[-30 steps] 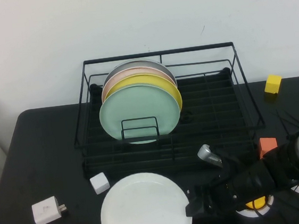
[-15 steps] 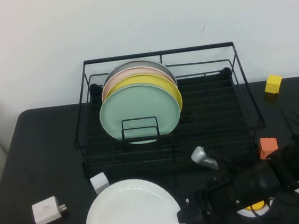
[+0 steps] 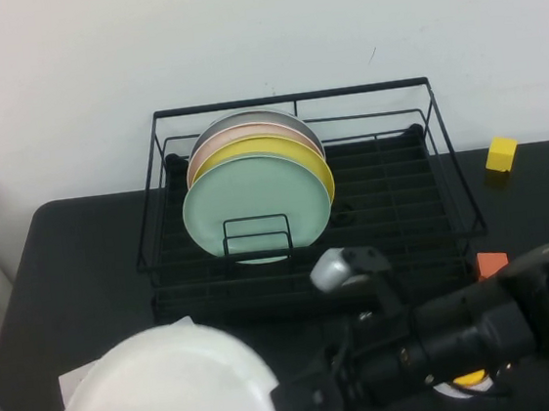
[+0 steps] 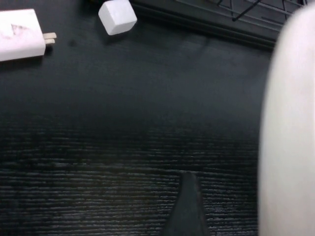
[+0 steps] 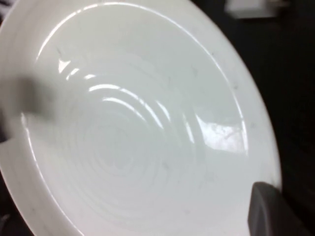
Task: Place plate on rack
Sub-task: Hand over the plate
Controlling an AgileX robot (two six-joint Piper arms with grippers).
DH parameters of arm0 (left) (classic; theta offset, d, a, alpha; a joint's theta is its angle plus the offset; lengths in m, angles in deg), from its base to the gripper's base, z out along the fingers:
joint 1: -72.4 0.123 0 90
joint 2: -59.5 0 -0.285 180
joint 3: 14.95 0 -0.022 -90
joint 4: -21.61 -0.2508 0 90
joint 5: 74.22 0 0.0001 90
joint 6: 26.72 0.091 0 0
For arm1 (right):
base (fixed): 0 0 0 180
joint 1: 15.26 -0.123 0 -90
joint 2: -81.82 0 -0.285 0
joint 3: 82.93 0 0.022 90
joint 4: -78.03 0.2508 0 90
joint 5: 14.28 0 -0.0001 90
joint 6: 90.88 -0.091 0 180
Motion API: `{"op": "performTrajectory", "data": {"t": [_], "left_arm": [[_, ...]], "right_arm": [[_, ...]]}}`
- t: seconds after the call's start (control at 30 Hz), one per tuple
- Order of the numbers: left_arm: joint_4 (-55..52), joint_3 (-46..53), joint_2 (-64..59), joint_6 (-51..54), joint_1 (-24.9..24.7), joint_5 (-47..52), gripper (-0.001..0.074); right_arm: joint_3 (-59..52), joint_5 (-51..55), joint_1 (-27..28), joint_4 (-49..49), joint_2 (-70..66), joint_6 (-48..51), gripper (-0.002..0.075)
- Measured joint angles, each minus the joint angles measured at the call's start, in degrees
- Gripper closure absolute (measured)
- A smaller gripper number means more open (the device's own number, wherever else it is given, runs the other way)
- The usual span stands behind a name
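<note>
The white plate is lifted and tilted over the table's front left corner. My right gripper is shut on its right rim. In the right wrist view the plate fills the picture and one fingertip lies over its rim. My left gripper is open at the front left; one of its fingers shows, and the plate's edge stands just beside it. The black wire rack stands at the back centre, its right half bare.
Mint green, yellow, pink and grey plates stand upright in the rack's left half. A white cube and a white plug adapter lie at the front left. A yellow cube and an orange cube lie at the right.
My right arm has reached further left and carried the plate from the front centre to the front left, lifting and tilting it. It now covers the white cube and the adapter.
</note>
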Motion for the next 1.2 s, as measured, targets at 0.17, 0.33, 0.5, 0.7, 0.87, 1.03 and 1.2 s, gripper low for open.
{"op": "performTrajectory", "data": {"t": [0.17, 0.33, 0.5, 0.7, 0.87, 1.03, 1.2], "left_arm": [[0.0, 0.0, 0.0, 0.4, 0.0, -0.7, 0.0216], [-0.3, 0.0, 0.0, -0.2, 0.0, -1.7, 0.0351], [-0.3, 0.0, 0.0, -0.2, 0.0, -1.7, 0.0593], [-1.6, 0.0, 0.0, 1.3, 0.0, -1.7, 0.0678], [-1.6, 0.0, 0.0, 2.1, 0.0, -1.9, 0.0678], [0.6, 0.0, 0.0, 5.1, 0.0, -2.0, 0.0678], [3.8, 0.0, 0.0, 8.7, 0.0, -1.9, 0.0678]], "right_arm": [[-0.4, -0.9, -3.2, -0.1, 2.0, 0.1, 0.0715], [-0.6, -2.5, -3.6, -0.1, 2.1, 0.2, 0.0715], [-0.5, -3.0, -3.6, -0.1, 2.1, 0.9, 0.0716], [-0.5, -2.5, -3.6, -0.1, 2.3, 1.0, 0.0717], [-0.5, -2.2, -3.6, -0.1, 2.4, 1.3, 0.0708], [-0.5, -1.4, -3.6, -0.1, 2.4, 1.4, 0.0599], [-0.5, 0.3, -3.4, -0.1, 2.5, 0.1, 0.0385]]}}
